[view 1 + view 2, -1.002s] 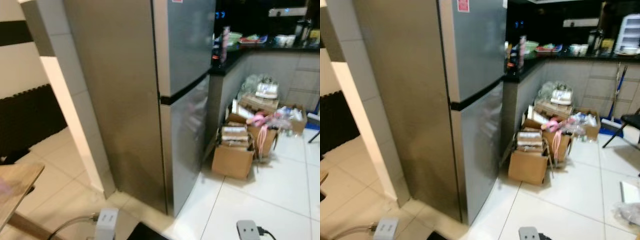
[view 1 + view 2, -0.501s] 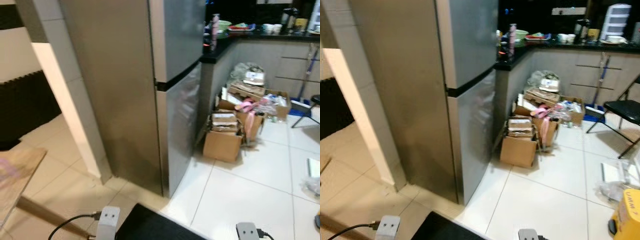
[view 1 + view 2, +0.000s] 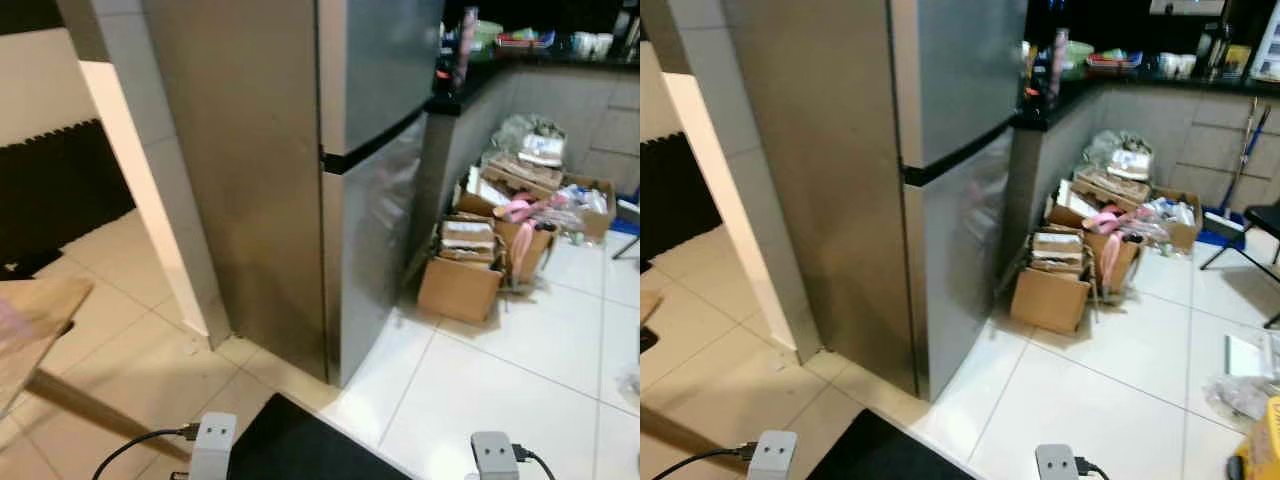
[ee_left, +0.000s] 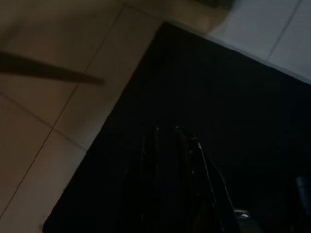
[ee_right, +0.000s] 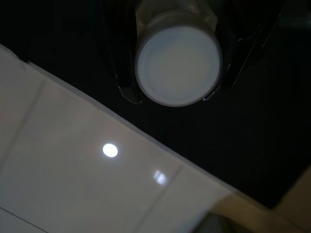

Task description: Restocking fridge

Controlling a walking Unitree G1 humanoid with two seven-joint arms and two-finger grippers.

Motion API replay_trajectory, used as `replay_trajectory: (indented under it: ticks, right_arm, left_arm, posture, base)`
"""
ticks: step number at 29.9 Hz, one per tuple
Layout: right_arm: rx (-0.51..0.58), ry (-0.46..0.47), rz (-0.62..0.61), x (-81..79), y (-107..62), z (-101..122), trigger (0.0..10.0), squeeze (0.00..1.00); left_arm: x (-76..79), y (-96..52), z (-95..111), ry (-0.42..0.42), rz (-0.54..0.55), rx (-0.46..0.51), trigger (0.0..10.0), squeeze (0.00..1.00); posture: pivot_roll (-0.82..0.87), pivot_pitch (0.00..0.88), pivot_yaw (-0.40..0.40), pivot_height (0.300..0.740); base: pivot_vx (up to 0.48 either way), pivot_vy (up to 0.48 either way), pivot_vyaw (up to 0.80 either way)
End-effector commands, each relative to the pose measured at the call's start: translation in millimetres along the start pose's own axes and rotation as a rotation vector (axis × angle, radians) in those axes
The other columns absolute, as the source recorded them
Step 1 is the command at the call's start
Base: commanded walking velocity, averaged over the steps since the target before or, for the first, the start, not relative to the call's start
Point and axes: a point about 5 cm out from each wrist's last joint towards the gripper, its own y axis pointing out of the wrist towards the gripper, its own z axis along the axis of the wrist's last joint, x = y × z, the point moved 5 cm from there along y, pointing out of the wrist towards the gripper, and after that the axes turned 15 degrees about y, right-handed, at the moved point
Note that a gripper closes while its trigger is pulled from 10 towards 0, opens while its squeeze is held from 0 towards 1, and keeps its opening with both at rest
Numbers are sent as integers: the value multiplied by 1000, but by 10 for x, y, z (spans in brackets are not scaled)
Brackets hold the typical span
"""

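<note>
A tall stainless fridge [image 3: 370, 200] with an upper and a lower door stands ahead of me, both doors closed. In the right wrist view my right gripper [image 5: 177, 92] is shut on a clear bottle with a white cap [image 5: 177, 65], held above a black mat [image 5: 252, 136] and white tiles. The left wrist view is dark; my left gripper [image 4: 170, 141] hangs over the same black mat [image 4: 233, 97] with its two fingers close together and nothing between them.
Open cardboard boxes [image 3: 460, 285] full of clutter sit on the floor to the right of the fridge, below a dark counter [image 3: 480, 85]. A wooden table corner [image 3: 30, 320] is at the left. A white pillar [image 3: 140, 180] flanks the fridge. White tile floor [image 3: 1120, 390] lies before the fridge.
The head camera has swung slightly, so the fridge sits a little more to the right in view. The fridge doors stay closed.
</note>
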Motion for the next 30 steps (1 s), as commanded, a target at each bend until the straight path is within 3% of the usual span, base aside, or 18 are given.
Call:
replay_trajectory:
  ticks: [1,30]
  right_arm:
    - [-5,15,-5,6,-14,-42,10000,0]
    - [-9,14,-14,21,-20,-59,10000,0]
  left_arm:
    - [17,-12,-61,3,-3,-19,10000,0]
    - [89,-26,-109,1,-13,-34,10000,0]
  posture:
    - [-35,82,1,740]
    - [-42,69,5,740]
  base:
    - [0,0,0]
    - [0,0,0]
